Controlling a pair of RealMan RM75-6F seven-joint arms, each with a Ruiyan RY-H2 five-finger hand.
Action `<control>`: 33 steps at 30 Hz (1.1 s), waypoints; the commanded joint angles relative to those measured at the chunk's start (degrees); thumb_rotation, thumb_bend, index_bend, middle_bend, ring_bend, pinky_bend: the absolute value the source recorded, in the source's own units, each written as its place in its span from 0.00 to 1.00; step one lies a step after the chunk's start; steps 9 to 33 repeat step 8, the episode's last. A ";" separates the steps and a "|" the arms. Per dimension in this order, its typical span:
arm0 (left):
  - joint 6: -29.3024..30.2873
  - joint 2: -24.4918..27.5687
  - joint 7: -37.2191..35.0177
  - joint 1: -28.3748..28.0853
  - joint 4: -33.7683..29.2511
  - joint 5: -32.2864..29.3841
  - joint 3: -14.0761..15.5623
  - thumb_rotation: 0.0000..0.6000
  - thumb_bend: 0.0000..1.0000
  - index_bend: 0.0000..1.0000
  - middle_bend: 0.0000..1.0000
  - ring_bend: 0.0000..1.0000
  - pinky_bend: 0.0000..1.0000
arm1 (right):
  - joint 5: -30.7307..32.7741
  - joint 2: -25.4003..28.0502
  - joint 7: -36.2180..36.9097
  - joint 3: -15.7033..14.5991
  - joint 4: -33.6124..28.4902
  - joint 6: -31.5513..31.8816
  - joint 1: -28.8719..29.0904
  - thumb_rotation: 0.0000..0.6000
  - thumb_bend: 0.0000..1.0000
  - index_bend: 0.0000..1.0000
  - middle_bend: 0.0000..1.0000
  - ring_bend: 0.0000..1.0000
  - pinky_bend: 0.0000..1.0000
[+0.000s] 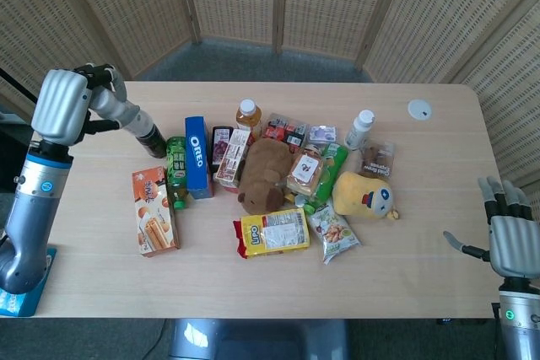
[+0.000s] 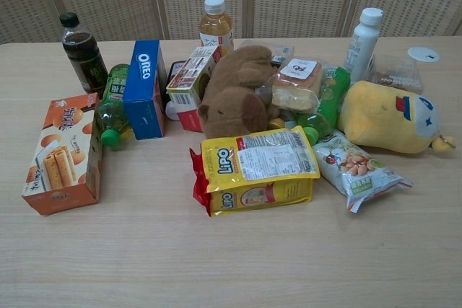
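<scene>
Woven wicker screens stand behind a pale wooden worktop (image 1: 101, 276) strewn with snacks and toys. Near its far left, the left hand (image 1: 66, 104) is raised and wrapped around a white bottle (image 1: 114, 109), which lies tilted, its long axis running down and to the right toward a dark bottle (image 2: 81, 50). That dark bottle stands upright just beyond a lying green bottle (image 2: 110, 110); whether the white bottle touches it cannot be told. Beside the green bottle stands a blue box (image 2: 143, 84) reading "OREO", and an orange biscuit box (image 2: 61, 153) lies in front. A yellow pack (image 2: 256, 167) printed "Lipo" lies before a brown plush animal (image 2: 234, 91). At the near right edge the right hand (image 1: 510, 238) hovers with fingers spread, holding nothing, well apart from a yellow plush toy (image 2: 386, 117).
</scene>
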 commanded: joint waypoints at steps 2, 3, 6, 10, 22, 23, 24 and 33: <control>0.52 1.16 0.46 -0.03 -1.71 -0.56 -0.73 1.00 0.39 1.00 1.00 1.00 0.88 | -0.05 -0.16 0.39 -0.07 0.33 0.22 -0.26 0.59 0.00 0.00 0.01 0.00 0.00; 0.64 1.19 0.59 -0.09 -1.92 -0.64 -0.73 1.00 0.39 1.00 1.00 1.00 0.88 | -0.01 -0.22 0.51 -0.07 0.45 0.21 -0.30 0.59 0.00 0.00 0.01 0.00 0.00; 0.38 1.15 0.84 -0.32 -2.15 -0.99 -0.48 1.00 0.39 1.00 1.00 1.00 0.89 | 0.02 -0.38 0.73 -0.08 0.75 0.10 -0.34 0.59 0.00 0.00 0.01 0.00 0.00; 0.38 1.00 0.97 -0.44 -2.08 -1.02 -0.29 1.00 0.39 1.00 1.00 1.00 0.89 | 0.00 -0.45 0.79 -0.07 0.90 -0.02 -0.29 0.58 0.00 0.00 0.01 0.00 0.00; 0.38 1.00 0.97 -0.44 -2.08 -1.02 -0.29 1.00 0.39 1.00 1.00 1.00 0.89 | 0.00 -0.45 0.79 -0.07 0.90 -0.02 -0.29 0.58 0.00 0.00 0.01 0.00 0.00; 0.38 1.00 0.97 -0.44 -2.08 -1.02 -0.29 1.00 0.39 1.00 1.00 1.00 0.89 | 0.00 -0.45 0.79 -0.07 0.90 -0.02 -0.29 0.58 0.00 0.00 0.01 0.00 0.00; 0.38 1.00 0.97 -0.44 -2.08 -1.02 -0.29 1.00 0.39 1.00 1.00 1.00 0.89 | 0.00 -0.45 0.79 -0.07 0.90 -0.02 -0.29 0.58 0.00 0.00 0.01 0.00 0.00; 0.38 1.00 0.97 -0.44 -2.08 -1.02 -0.29 1.00 0.39 1.00 1.00 1.00 0.89 | 0.00 -0.45 0.79 -0.07 0.90 -0.02 -0.29 0.58 0.00 0.00 0.01 0.00 0.00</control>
